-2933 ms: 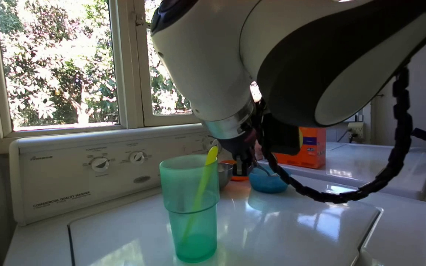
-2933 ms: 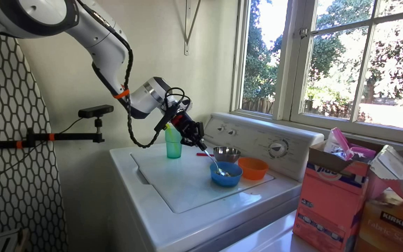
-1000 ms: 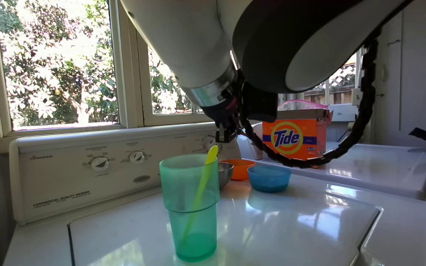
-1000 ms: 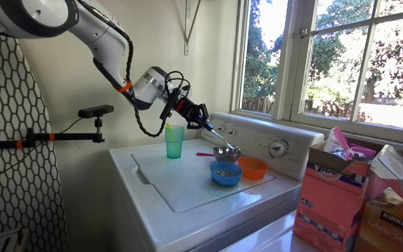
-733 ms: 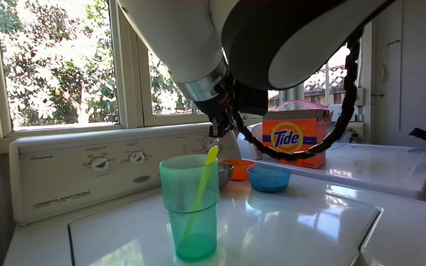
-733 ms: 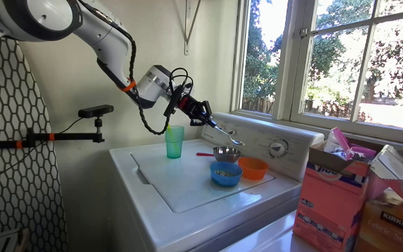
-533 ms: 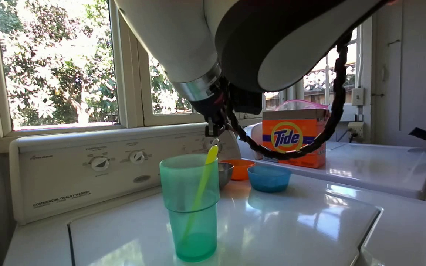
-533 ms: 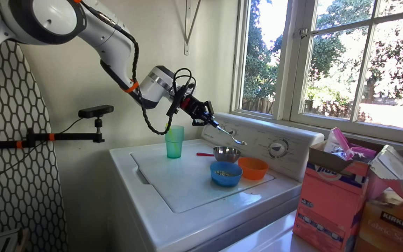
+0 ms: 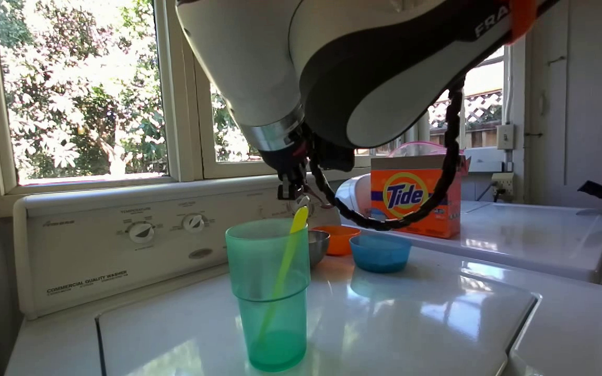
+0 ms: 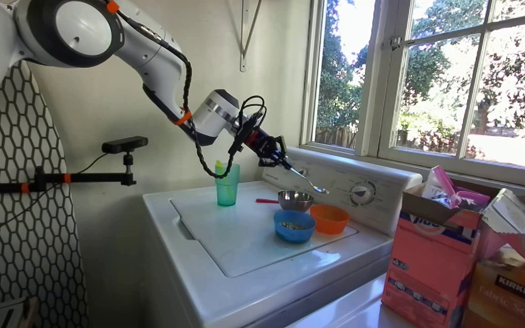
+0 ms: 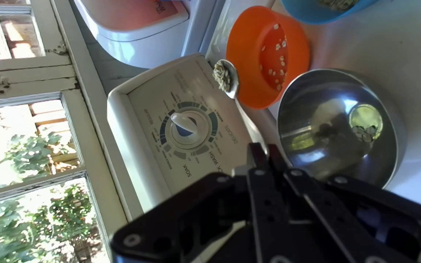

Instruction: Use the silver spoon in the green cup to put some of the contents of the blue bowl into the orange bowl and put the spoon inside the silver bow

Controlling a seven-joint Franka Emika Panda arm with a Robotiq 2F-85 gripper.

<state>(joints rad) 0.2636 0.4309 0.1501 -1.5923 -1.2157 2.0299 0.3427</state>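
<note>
seen in an exterior view, my arm (image 10: 162,75) reaches farther right and higher than a few seconds ago, and the silver spoon (image 11: 251,126), then down in the blue bowl (image 10: 294,235), is now clear of it. the vessels on the washing machine (image 10: 228,246) have not shifted. in both exterior views the green cup (image 9: 254,277) stands upright, well apart from the bowls, with a yellow-green utensil (image 9: 294,230) leaning in it. the blue bowl holds pale flakes (image 10: 293,226). just to its right sits the orange bowl (image 10: 333,224), a thin scatter of pale flakes on its floor in my wrist view. the silver bowl (image 10: 293,206) stands on the blue one's far side; a small grey cluster (image 11: 364,133) shows in it, and i cannot tell flakes from reflection. my tool (image 10: 288,165) is clamped on the silver spoon's handle in mid-air. its long axis slopes down to the right in an exterior view, scoop end lowest; in the wrist view the scoop, heaped with pale flakes, shows just left of the orange bowl.
</note>
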